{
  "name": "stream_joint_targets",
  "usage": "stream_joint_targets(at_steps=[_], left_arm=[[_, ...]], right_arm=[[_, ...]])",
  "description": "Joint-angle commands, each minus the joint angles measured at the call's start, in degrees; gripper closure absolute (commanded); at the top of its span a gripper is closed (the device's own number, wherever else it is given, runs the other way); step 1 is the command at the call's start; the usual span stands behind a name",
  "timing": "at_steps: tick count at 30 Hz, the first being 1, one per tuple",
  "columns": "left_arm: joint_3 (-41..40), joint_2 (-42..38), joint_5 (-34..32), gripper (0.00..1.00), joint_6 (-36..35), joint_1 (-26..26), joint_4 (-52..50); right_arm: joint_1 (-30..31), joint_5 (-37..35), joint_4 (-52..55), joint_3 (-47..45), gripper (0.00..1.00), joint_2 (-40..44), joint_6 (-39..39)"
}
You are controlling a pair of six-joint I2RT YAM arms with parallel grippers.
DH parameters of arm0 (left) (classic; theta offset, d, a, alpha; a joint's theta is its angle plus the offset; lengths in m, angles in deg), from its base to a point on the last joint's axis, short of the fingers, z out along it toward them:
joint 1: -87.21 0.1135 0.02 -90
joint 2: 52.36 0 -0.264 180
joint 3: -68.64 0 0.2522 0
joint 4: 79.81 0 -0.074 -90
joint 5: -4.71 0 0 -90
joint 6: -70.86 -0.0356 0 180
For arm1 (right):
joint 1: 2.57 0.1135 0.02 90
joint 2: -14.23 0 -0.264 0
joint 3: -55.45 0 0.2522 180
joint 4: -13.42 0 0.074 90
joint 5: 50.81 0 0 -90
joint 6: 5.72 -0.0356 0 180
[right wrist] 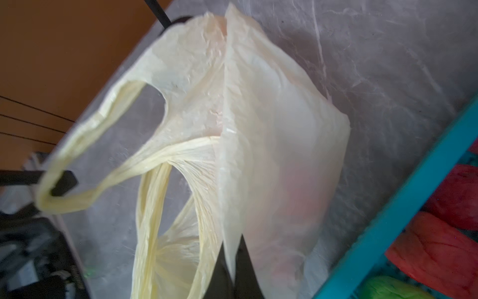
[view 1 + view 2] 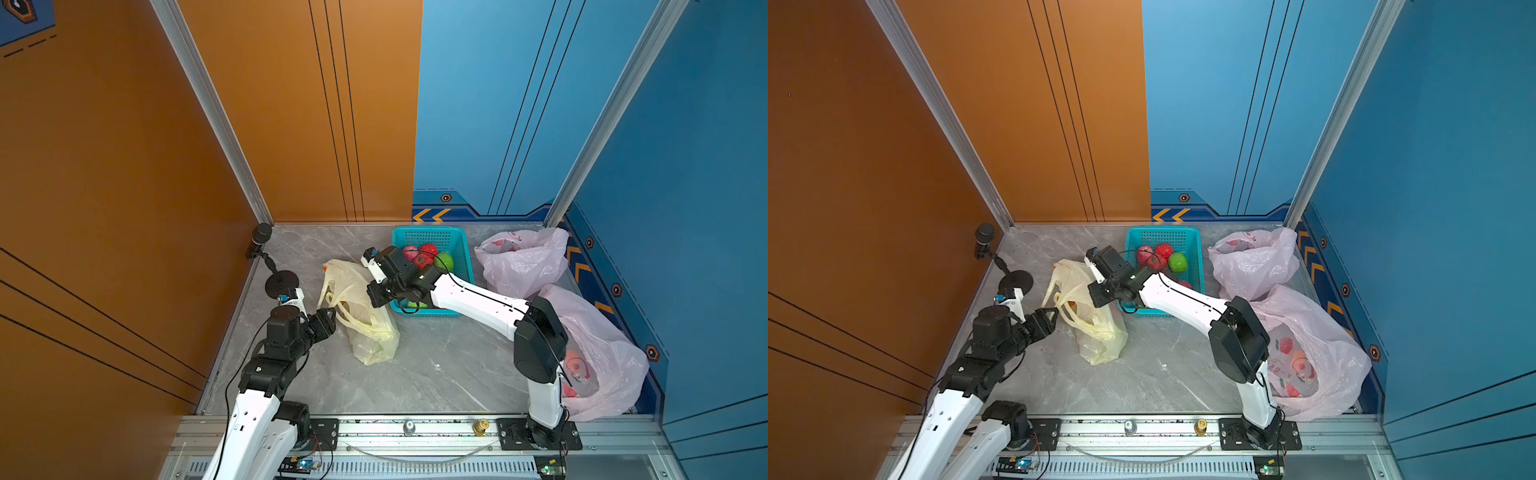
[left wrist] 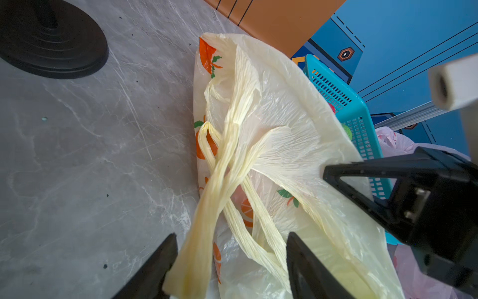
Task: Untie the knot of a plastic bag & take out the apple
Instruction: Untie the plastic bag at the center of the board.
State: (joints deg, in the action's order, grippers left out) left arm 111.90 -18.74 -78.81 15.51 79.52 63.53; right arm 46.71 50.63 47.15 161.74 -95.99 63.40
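The yellow plastic bag (image 2: 368,332) (image 2: 1100,338) lies on the grey table, left of the middle. Its long handles (image 3: 225,176) cross loosely, and I see no tight knot. My left gripper (image 2: 330,313) (image 3: 232,233) stands open at the bag's left side. One handle strip runs between its fingers, and in the right wrist view the handle loop (image 1: 85,145) hangs over one left finger. My right gripper (image 2: 373,296) (image 1: 234,238) is shut on a fold of the bag's upper edge (image 1: 232,155). A pinkish shape (image 1: 297,196) shows faintly through the plastic; the apple itself is hidden.
A teal basket (image 2: 462,257) with red and green fruit stands just right of the bag, under my right arm. Two pink plastic bags (image 2: 519,262) (image 2: 602,353) fill the right side. A black microphone stand (image 2: 281,283) is at the left wall.
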Motion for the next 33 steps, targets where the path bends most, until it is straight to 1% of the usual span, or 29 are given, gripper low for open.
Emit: stream_joint_targets(at_steps=[1, 3, 5, 7, 10, 12, 15, 18, 22, 23, 25, 27, 29, 33], left_arm=[[-2.4, -2.54, 0.39, 0.36, 2.65, -1.36, -1.71], [-4.22, -4.18, -0.42, 0.36, 3.73, -2.15, -1.71], [-6.86, -5.32, -0.77, 0.36, 5.55, -2.16, -0.91], [-10.4, -6.83, -0.44, 0.36, 8.37, -1.99, 3.38], [-16.12, -8.77, -0.69, 0.33, 13.62, -1.72, 14.95], [-18.27, -9.36, -5.07, 0.31, 15.37, -1.26, 18.3], [-19.48, -9.33, -13.2, 0.3, 17.06, 0.37, 18.28], [-20.0, -8.87, -18.13, 0.3, 18.05, 2.19, 19.25], [-20.03, -8.28, -21.92, 0.3, 17.91, 4.47, 20.35], [-20.4, -7.95, -22.13, 0.3, 18.14, 5.36, 21.33], [-21.21, -6.42, -19.52, 0.31, 18.68, 7.78, 23.87], [-20.64, -3.86, -17.15, 0.3, 18.17, 9.91, 24.03], [-19.11, -2.5, -16.38, 0.3, 16.45, 10.95, 21.42], [-13.27, -2.86, -14.4, 0.27, 11.11, 12.22, 13.99]], right_arm=[[-3.61, 9.03, -18.76, -7.04, 1.0, 5.84, -13.3], [-4.9, 11.21, -25.33, -10.42, 1.0, 7.54, -18.12], [-5.32, 12.69, -27.69, -11.49, 1.0, 8.5, -19.72], [-5.29, 13.6, -26.9, -11.46, 1.0, 8.7, -19.52], [-5.02, 13.87, -25.59, -11.38, 1.0, 8.28, -18.89], [-5.06, 13.97, -25.0, -11.61, 1.0, 7.71, -18.81], [-5.02, 14.14, -25.02, -12.06, 1.0, 7.12, -18.99], [-5.13, 14.98, -26.19, -12.83, 1.0, 6.97, -19.84], [-5.57, 16.01, -27.58, -13.89, 1.0, 7.78, -20.8], [-5.83, 16.51, -28.0, -14.15, 1.0, 7.91, -21.01], [-6.27, 17.41, -28.35, -14.27, 1.0, 8.02, -21.54], [-6.44, 18.37, -28.64, -14.27, 1.0, 7.93, -22.13], [-6.65, 18.66, -29.02, -14.39, 1.0, 8.04, -22.36], [-7.43, 18.4, -28.04, -14.48, 1.0, 7.83, -22.12]])
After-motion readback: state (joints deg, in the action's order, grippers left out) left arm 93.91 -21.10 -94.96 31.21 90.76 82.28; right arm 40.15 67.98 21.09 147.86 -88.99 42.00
